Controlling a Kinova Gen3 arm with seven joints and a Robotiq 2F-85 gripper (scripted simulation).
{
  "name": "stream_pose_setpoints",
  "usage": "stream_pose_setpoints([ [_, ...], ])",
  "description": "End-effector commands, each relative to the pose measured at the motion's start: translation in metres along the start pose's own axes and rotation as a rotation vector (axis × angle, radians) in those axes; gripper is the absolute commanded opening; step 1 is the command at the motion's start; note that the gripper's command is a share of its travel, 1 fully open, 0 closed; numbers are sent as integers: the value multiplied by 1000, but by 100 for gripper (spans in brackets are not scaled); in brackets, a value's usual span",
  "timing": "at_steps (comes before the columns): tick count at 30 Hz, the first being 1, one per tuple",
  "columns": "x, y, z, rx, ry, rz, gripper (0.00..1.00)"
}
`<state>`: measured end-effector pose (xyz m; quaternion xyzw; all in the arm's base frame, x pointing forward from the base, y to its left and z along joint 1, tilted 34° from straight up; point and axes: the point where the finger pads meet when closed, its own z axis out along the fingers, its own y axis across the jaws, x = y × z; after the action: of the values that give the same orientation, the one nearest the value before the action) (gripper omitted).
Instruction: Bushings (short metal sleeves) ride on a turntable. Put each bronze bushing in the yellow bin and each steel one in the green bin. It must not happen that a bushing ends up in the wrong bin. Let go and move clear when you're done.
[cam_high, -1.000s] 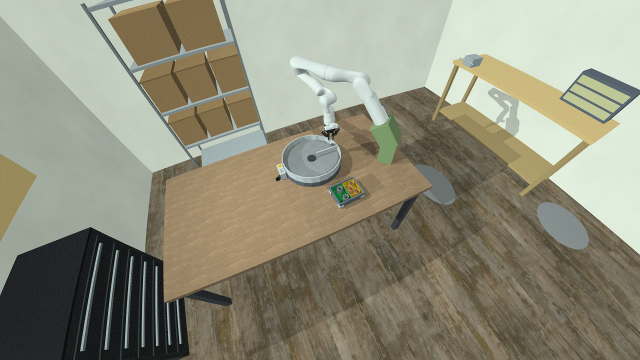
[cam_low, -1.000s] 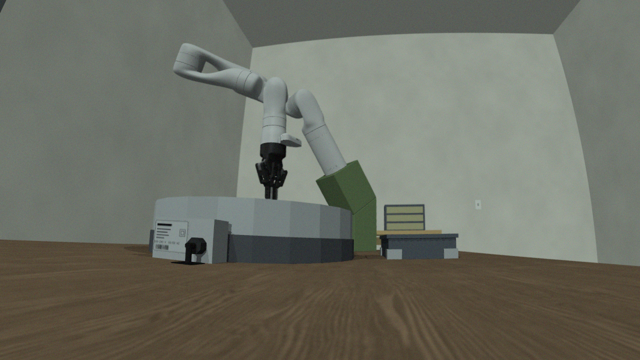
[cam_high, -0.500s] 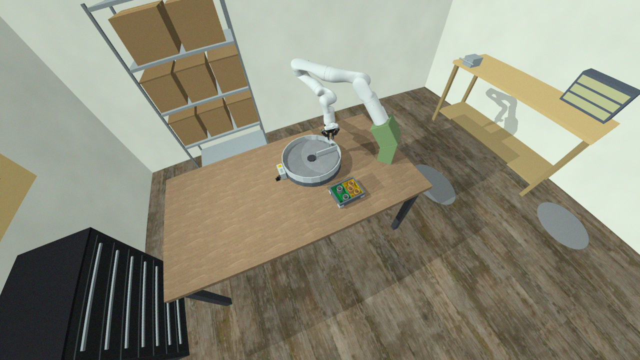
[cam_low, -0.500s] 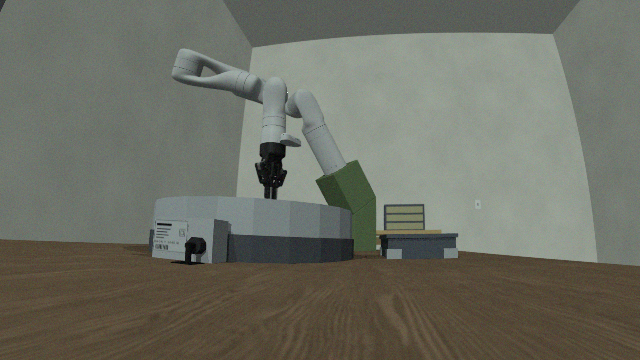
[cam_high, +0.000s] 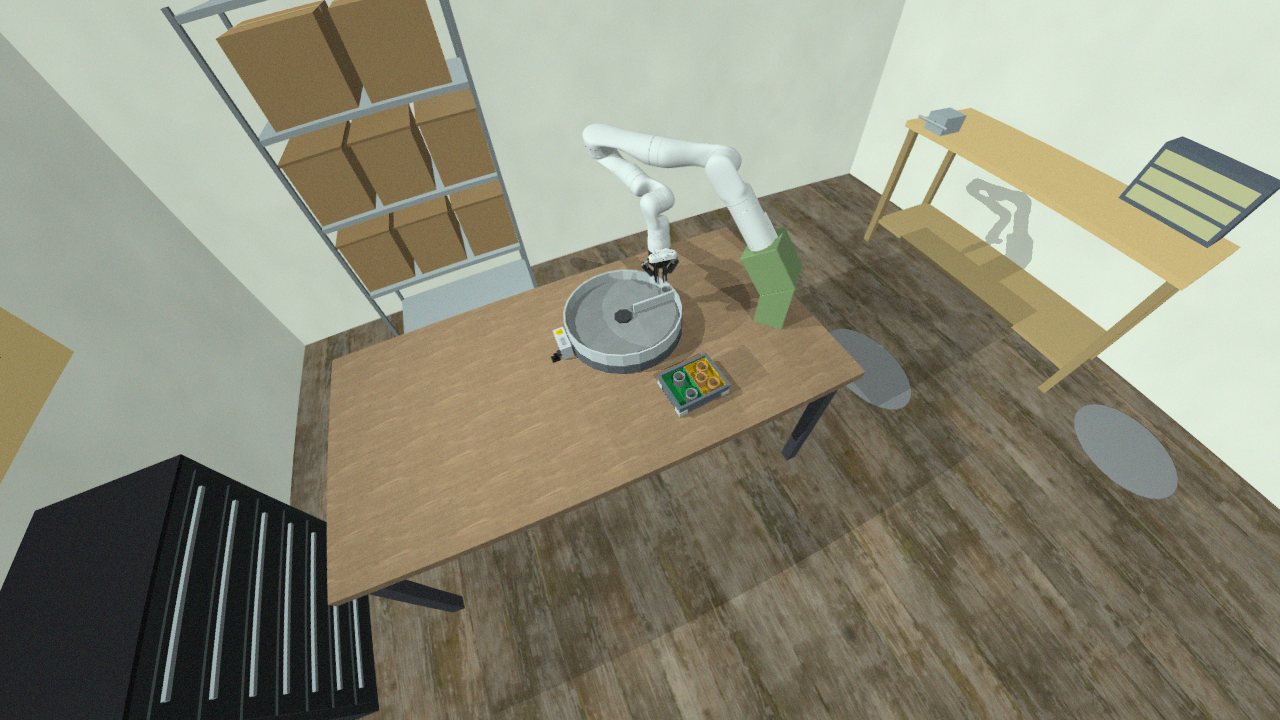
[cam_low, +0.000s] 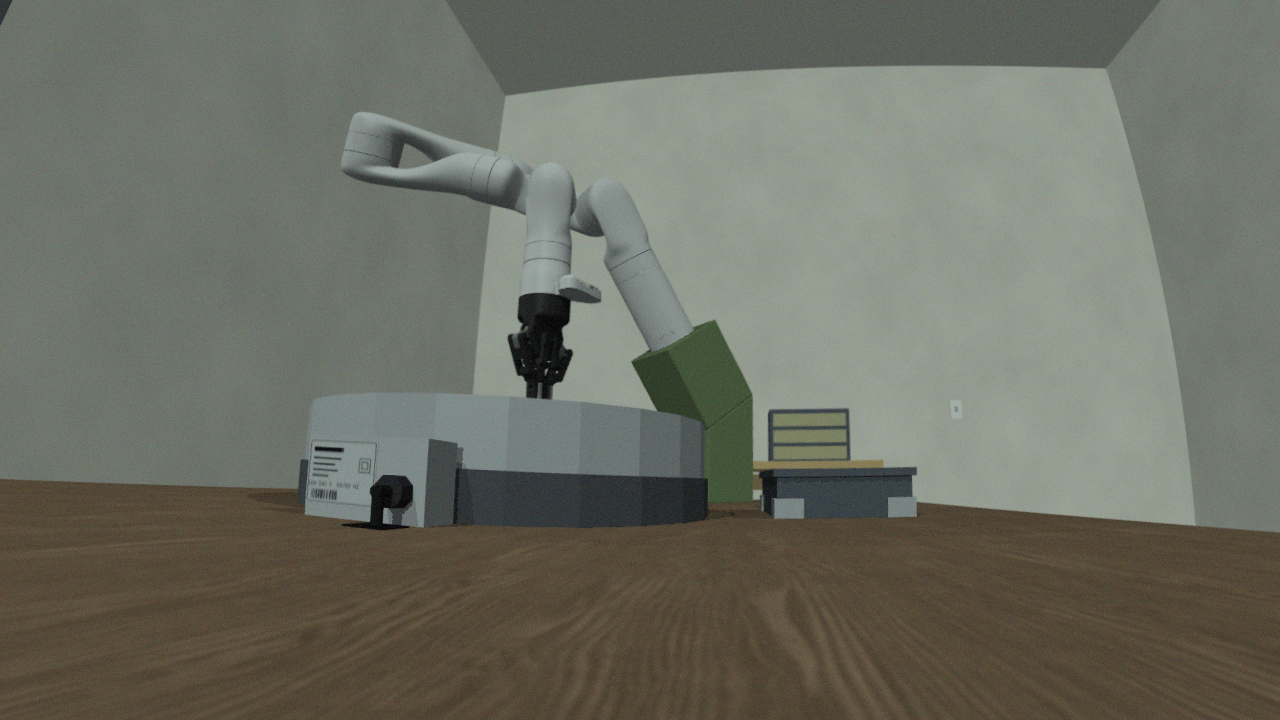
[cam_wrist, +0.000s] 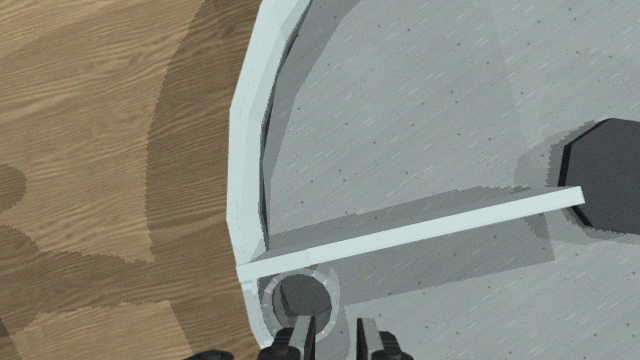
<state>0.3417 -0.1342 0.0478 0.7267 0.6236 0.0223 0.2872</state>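
A grey, steel-looking bushing (cam_wrist: 335, 296) stands on the turntable (cam_high: 595, 313) (cam_low: 546, 434) (cam_wrist: 400, 125), in the corner between its outer wall and the straight divider. My gripper (cam_high: 660, 280) (cam_low: 538, 390) (cam_wrist: 335, 341) points down inside the wall. Its fingers stand a narrow gap apart, partly open, with nothing gripped. In the wrist view the left fingertip overlaps the bushing's opening and the right one is beyond its rim; their heights are unclear. The green bin (cam_high: 671, 387) holds two steel bushings. The yellow bin (cam_high: 715, 370) holds three bronze bushings.
The divider (cam_high: 651, 301) (cam_wrist: 415, 231) runs from the outer wall toward the dark hub (cam_high: 623, 316) (cam_wrist: 610, 175). A control box (cam_high: 562, 342) (cam_low: 429, 483) is beside the turntable. The two bins share a grey tray (cam_low: 836, 494) on the wooden table (cam_high: 465, 420).
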Motion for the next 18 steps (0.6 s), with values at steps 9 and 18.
stream_pose_setpoints([
  [9,2,-5,18,-10,9,1,18],
  [18,3,-6,33,-27,13,2,18],
])
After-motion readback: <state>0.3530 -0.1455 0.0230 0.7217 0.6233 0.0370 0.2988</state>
